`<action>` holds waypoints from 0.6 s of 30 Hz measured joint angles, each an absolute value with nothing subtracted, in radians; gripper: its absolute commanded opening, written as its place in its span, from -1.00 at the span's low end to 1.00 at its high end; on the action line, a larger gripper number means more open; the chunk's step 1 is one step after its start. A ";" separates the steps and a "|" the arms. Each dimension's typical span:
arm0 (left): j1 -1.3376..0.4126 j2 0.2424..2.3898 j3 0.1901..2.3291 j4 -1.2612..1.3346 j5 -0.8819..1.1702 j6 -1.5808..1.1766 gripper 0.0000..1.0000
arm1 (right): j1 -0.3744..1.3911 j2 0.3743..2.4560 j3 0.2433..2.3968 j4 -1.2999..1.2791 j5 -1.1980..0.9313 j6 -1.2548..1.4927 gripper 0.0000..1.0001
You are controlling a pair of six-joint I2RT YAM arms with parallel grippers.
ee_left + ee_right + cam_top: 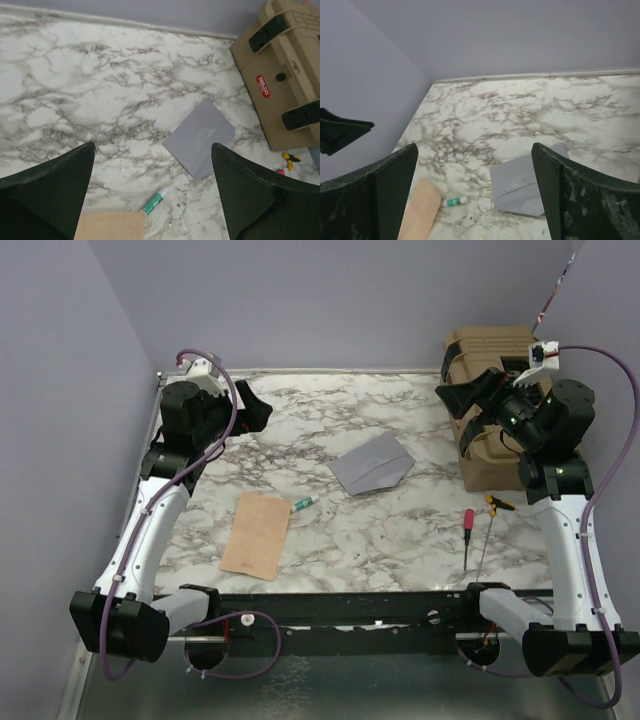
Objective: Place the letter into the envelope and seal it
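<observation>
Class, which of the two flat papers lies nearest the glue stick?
The tan letter; its corner almost meets the glue stick, while the grey envelope lies farther away.

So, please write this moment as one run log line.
letter: lying flat, outside envelope | left gripper: open, empty | right gripper: open, empty

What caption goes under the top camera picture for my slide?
The left gripper and right gripper hang open; the letter and the envelope lie apart on the marble table, a glue stick between them.
</observation>
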State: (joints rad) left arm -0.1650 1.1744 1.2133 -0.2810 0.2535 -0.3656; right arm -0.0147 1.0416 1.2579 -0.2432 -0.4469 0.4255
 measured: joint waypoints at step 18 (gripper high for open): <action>-0.165 0.990 0.768 -0.438 0.080 -0.546 0.47 | 0.293 1.377 1.246 -0.248 -0.603 0.554 0.71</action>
